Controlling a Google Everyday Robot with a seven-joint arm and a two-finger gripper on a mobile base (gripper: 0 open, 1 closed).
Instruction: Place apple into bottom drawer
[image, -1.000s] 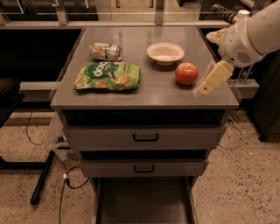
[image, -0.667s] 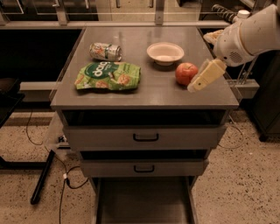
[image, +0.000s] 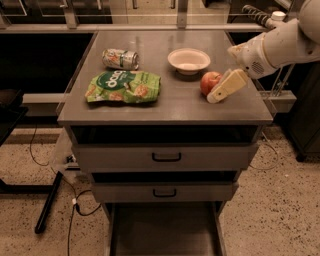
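Note:
The red apple (image: 209, 81) sits on the grey cabinet top (image: 180, 102), right of centre and just in front of the white bowl. My gripper (image: 221, 90) comes in from the upper right on a white arm and is right against the apple's right side, low over the top. The bottom drawer (image: 165, 231) is pulled out at floor level below the two shut upper drawers, and its grey floor looks bare.
A white bowl (image: 188, 60) stands behind the apple. A green snack bag (image: 123, 86) and a tipped can (image: 120, 58) lie on the left of the top. Two upper drawers with black handles (image: 166, 157) are shut. Cables (image: 75, 200) lie on the floor at left.
My gripper has moved left and slightly down along the top, from beside the apple to right against its right side. The apple has not moved.

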